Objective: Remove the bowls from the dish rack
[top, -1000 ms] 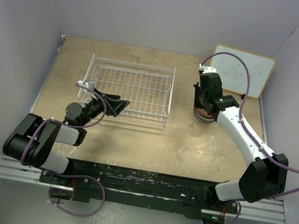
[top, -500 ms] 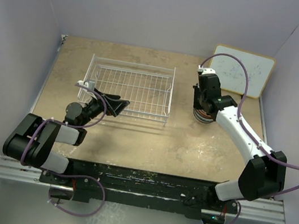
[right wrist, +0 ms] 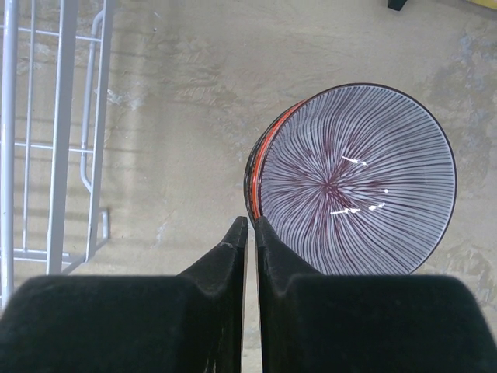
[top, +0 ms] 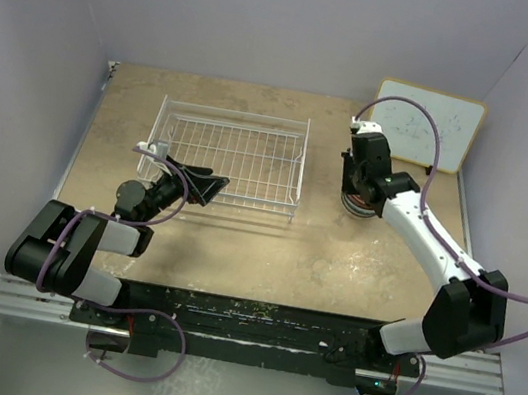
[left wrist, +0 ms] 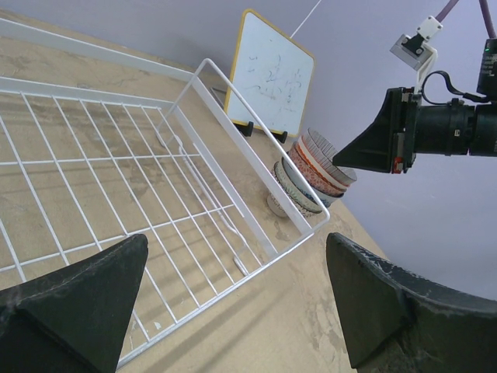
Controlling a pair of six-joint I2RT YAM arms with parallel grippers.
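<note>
Bowls [left wrist: 311, 175] stand nested in one stack on the table [top: 236, 244], toward the far right corner, outside the dish rack [top: 228, 156] and just to its right. We cannot count the stack exactly. The left wrist view shows several rims: striped, patterned and pale. Top bowl [right wrist: 353, 179]: white inside, with fine dark lines radiating from the centre and an orange-red band on the outer wall. Whiteboard [top: 428, 124] with a yellow frame stands at the far right corner, behind the stack.

Right end effector [right wrist: 250, 224]: fingers drawn narrow, only a thin slit between them, nothing gripped. The tips sit at the top bowl's rim on the rack side; we cannot tell whether they touch it.

Left end effector [left wrist: 237, 241]: fingers spread wide, nothing between them. It hangs at the near edge of the rack, left of that edge's middle. Its camera looks across the wire floor toward the stack.

Rack lies flat on the far half of the table, left of centre. Through its grid we see only table.
</note>
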